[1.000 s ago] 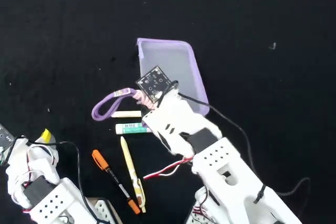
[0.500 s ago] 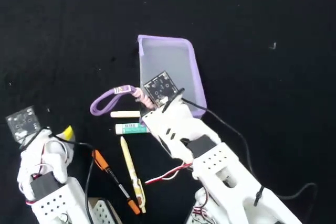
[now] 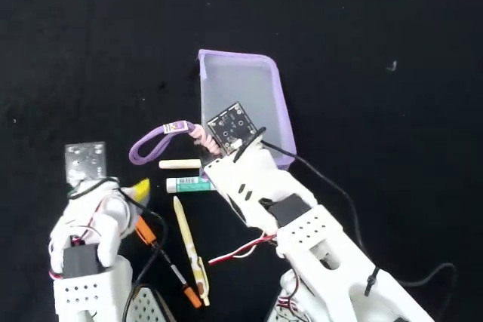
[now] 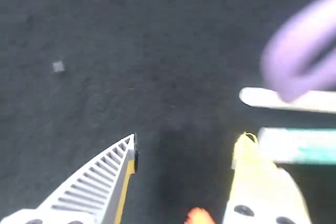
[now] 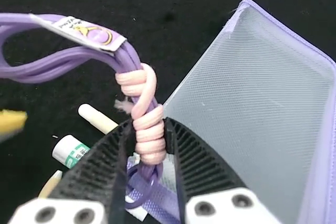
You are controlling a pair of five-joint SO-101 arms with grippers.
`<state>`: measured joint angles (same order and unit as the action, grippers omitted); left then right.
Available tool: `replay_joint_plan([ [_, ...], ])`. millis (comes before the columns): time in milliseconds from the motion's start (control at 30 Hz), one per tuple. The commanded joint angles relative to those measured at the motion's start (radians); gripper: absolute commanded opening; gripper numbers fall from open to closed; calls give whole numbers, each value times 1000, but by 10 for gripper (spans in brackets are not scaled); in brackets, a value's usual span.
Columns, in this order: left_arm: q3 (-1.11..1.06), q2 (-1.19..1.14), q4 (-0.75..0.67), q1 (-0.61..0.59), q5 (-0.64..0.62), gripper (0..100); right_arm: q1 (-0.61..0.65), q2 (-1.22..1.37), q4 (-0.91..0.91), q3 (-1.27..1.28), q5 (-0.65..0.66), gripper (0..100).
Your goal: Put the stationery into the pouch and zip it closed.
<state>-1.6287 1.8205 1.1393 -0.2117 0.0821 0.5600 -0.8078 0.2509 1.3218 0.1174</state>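
- Black fingers of the right gripper (image 5: 147, 124) are clamped on the pink coil (image 5: 142, 98) at the pouch's near corner.
- From that coil a purple loop (image 3: 151, 145) runs out in the air above the table (image 3: 377, 111).
- The pouch (image 3: 241, 88), clear mesh with a purple rim, lies flat just beyond the right gripper.
- The left gripper (image 4: 189, 148) has its jaws apart with nothing between them, over bare table beside the tip of the orange marker (image 3: 162, 258).
- A white stick (image 3: 179, 164) and a teal tube (image 3: 189, 184) lie side by side between the two grippers, just below the loop.
- A yellow pen (image 3: 189, 246) lies next to the marker, its point near the tube.
- All four pieces are outside the pouch.
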Motion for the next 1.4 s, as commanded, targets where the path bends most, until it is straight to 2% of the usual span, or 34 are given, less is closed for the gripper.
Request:
replay_joint_plan([
  [0, 116, 6, 86, 113, -55, 228, 3, -33, -23, -4, 0, 12],
  [100, 171, 6, 135, 171, -66, 177, 3, -33, -23, -4, 0, 12],
  [267, 179, 6, 135, 216, -66, 190, 5, -33, -23, -4, 0, 12],
  [400, 182, 6, 129, 341, -66, 195, 2, -33, -23, -4, 0, 12],
  [500, 147, 6, 60, 441, -68, 191, 2, -33, -23, -4, 0, 12],
  [600, 64, 6, -69, 490, -58, 191, 2, -33, -23, -4, 0, 12],
  [733, -10, 6, -153, 489, -58, 191, 0, -33, -23, -4, 0, 12],
  [867, -8, 6, -157, 490, -66, 190, 0, -33, -23, -4, 2, 12],
  [1000, 10, 8, -149, 490, -61, 134, 0, -33, -23, -4, 2, 12],
  [1133, 18, 8, -146, 499, -64, 138, 0, -33, -23, -4, 2, 12],
  [1367, 94, 8, -28, 503, -94, 138, 0, -33, -23, -4, 2, 14],
])
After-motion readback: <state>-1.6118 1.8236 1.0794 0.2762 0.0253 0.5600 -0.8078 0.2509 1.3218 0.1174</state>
